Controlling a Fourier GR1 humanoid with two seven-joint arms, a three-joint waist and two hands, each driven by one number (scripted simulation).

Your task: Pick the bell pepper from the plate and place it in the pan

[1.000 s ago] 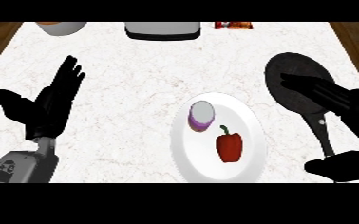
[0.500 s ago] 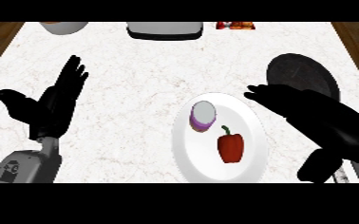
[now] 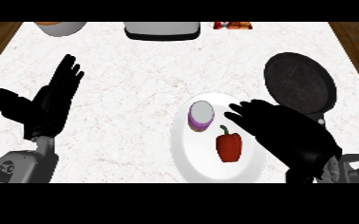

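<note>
A red bell pepper [image 3: 229, 145] with a green stem lies on the white plate [image 3: 204, 163], lower centre-right. A small purple can [image 3: 201, 115] sits on the same plate, up and left of the pepper. The black pan [image 3: 299, 81] rests to the plate's upper right. My right hand [image 3: 284, 130] hovers over the plate's right side, fingers straight and pointing up-left, just right of the pepper and not holding it. My left hand [image 3: 52, 99] rests open at the left, fingers up.
Along the far edge of the white counter [image 3: 140, 76] stand an orange-rimmed bowl [image 3: 61, 27], a grey appliance [image 3: 161, 30] and some red items [image 3: 233, 25]. Wooden counter edges show at the far corners.
My right hand has moved left from over the pan to above the plate's right side, close to the pepper. The left hand has not moved.
</note>
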